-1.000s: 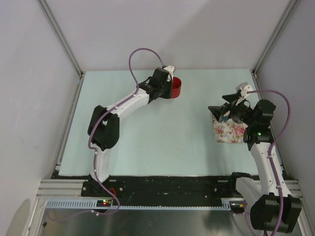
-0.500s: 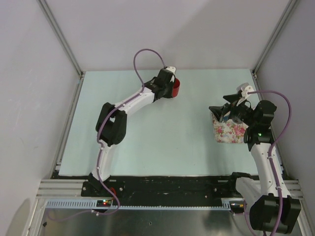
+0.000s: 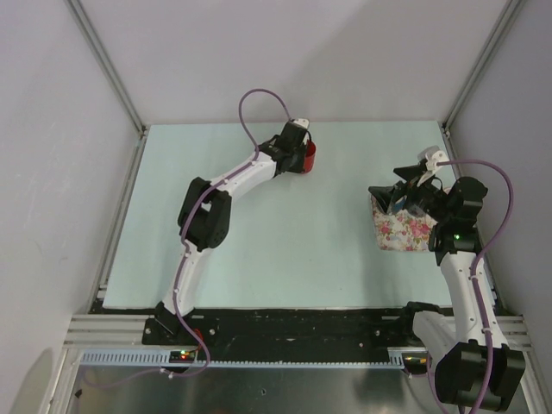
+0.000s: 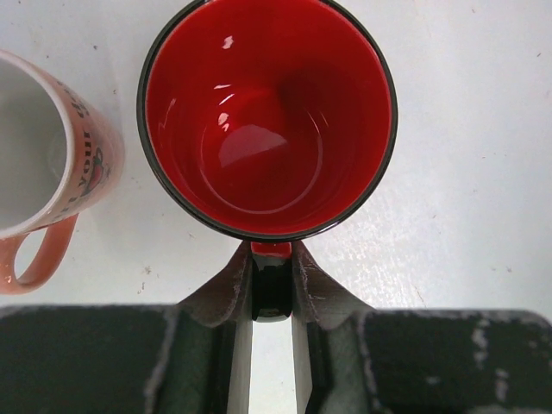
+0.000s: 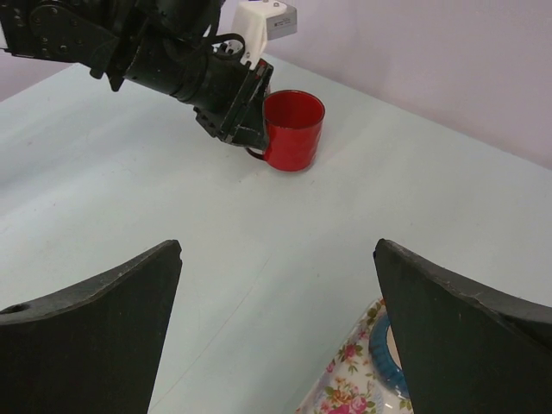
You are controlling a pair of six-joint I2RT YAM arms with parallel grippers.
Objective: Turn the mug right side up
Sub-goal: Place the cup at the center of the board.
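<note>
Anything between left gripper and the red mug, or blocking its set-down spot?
Nothing visible. The left gripper is shut on the handle of the red mug, which is mouth-up. A pink mug sits close beside it, apart, not blocking.

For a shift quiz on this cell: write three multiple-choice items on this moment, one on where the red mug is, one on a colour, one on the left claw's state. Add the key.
1. Where is the red mug?
A. at the far side of the table
B. at the near edge, by the arm bases
C. off to the left, at the side rail

2. What colour is the mug's inside?
A. white
B. red
C. blue

3. The left claw is:
A. wide open, clear of the mug
B. shut on the mug's handle
C. shut on the mug's rim

Key: 1 A, the top view shows it at the far end. 2 B, the left wrist view looks into a glossy red inside. 3 B, the handle sits pinched between the fingers.
</note>
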